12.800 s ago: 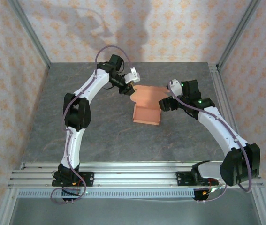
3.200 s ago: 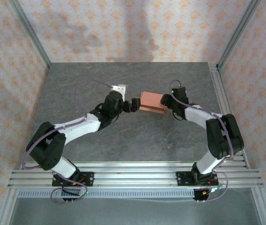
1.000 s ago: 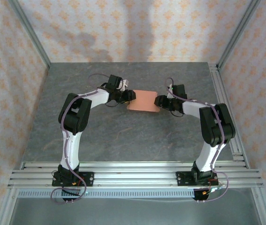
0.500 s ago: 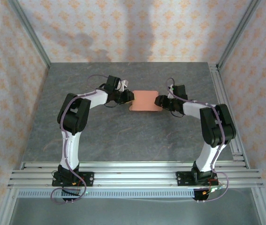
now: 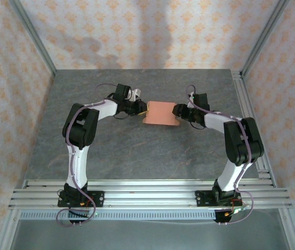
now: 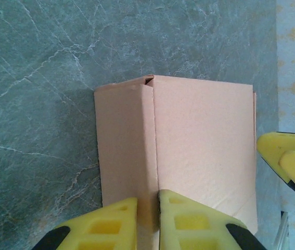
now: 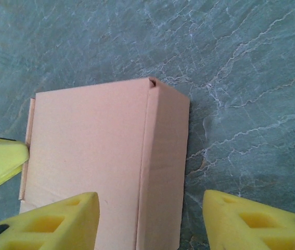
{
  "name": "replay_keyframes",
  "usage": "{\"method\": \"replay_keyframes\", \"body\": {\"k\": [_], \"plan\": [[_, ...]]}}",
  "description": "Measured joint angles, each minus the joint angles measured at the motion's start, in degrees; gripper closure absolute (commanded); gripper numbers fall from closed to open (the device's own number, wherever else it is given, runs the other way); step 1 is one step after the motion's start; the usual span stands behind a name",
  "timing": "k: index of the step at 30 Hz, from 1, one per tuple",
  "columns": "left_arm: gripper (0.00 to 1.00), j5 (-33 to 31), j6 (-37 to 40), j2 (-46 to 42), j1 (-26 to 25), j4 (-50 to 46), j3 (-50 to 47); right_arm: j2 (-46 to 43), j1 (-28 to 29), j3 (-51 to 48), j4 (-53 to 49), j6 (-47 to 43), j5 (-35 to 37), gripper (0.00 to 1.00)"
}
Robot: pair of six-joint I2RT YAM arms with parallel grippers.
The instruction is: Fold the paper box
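Note:
The salmon-orange paper box (image 5: 160,112) lies folded and closed on the grey table, between the two arms. My left gripper (image 5: 143,109) is at its left end. In the left wrist view the box (image 6: 204,146) has a ridge along its top, and the left gripper (image 6: 147,200) is shut on that ridge, a yellow finger on each side. My right gripper (image 5: 177,110) is at the box's right end. In the right wrist view the right gripper (image 7: 150,195) stands open, one finger over the box (image 7: 95,146) top and the other over bare table, the box's side wall between them.
The grey marbled table (image 5: 137,151) stretches around the box on all sides. Aluminium rails (image 5: 147,190) run along the near edge and up the right side (image 5: 248,114). Patterned walls close the back and both sides.
The left gripper's jaws have closed onto the box's ridge. The box has stayed between the two arms. Both arms have moved down.

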Motion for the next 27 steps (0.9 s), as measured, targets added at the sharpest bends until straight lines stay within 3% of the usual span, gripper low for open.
{"method": "replay_keyframes", "body": {"k": [6, 9, 16, 27], "plan": [[0.84, 2.3, 0.2, 0.7, 1.1, 0.6, 0.0, -0.4, -0.4, -1.1, 2.3, 4.1, -0.1, 0.24], [0.84, 2.9, 0.2, 0.9, 1.5, 0.9, 0.0, -0.4, -0.5, -1.3, 3.8, 6.8, -1.0, 0.20], [0.84, 3.6, 0.2, 1.1, 1.5, 1.2, 0.0, 2.0, -0.5, -1.4, 12.1, 13.9, -6.5, 0.19], [0.84, 5.3, -0.5, 1.8, 3.1, 3.4, -0.5, 5.2, -0.5, -1.4, 13.9, 17.2, -9.3, 0.23]]}}
